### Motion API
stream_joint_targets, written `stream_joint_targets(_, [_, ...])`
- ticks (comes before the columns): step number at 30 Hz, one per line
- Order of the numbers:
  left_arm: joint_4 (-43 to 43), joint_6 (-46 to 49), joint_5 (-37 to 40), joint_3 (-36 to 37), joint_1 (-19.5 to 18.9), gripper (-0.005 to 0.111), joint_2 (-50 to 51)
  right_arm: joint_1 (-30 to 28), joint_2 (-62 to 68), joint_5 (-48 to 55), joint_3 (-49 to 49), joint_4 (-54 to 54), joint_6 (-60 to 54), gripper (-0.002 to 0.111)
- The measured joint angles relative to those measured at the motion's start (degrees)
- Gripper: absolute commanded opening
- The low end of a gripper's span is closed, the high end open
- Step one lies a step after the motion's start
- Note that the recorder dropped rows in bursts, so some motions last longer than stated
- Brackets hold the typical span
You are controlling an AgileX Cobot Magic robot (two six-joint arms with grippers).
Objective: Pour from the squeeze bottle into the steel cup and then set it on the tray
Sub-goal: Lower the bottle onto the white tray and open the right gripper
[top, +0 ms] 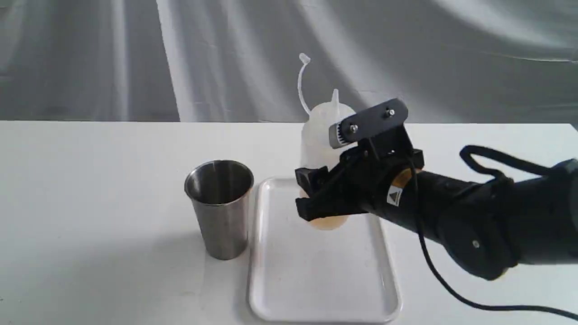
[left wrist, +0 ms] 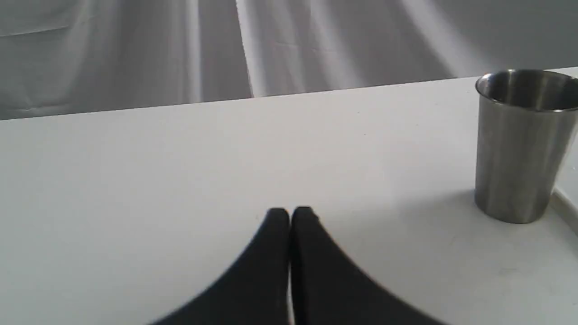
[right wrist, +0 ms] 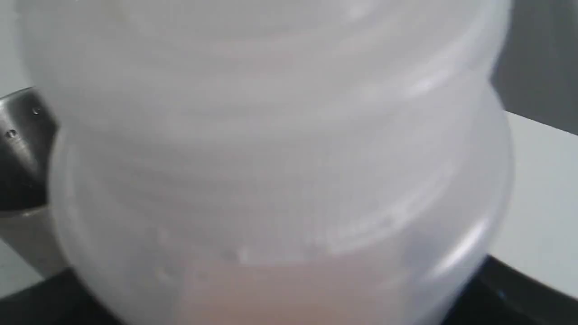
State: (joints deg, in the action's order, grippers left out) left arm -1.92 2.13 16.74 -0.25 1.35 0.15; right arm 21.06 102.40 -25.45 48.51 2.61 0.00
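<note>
The right gripper [top: 309,194] clamps squeeze bottle [top: 318,140] over tray [top: 316,271]; steel cup [top: 221,207] beside.

Right arm gripping, left gripper closed.

The right arm [top: 451,207] reaches in from the right, its forearm sloping up toward the wrist, with a black cable [top: 429,266] hanging beneath. The right gripper [top: 309,193] is clamped on the lower body of the bottle [top: 321,135], one finger on each side. The left gripper [left wrist: 289,217] shows only in its wrist view, fingers pressed together and empty.
</note>
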Motion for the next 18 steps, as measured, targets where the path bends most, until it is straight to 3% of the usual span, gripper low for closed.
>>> stream_joint_targets(6, [0.0,0.0,0.0,0.0,0.0,0.0,0.0,0.0,3.25,-6.73,-3.54,-0.87,-0.74,0.006])
stream_joint_targets(18, [0.0,0.0,0.0,0.0,0.0,0.0,0.0,0.0,7.76,-11.06,-3.64,-0.87,-1.1,0.006])
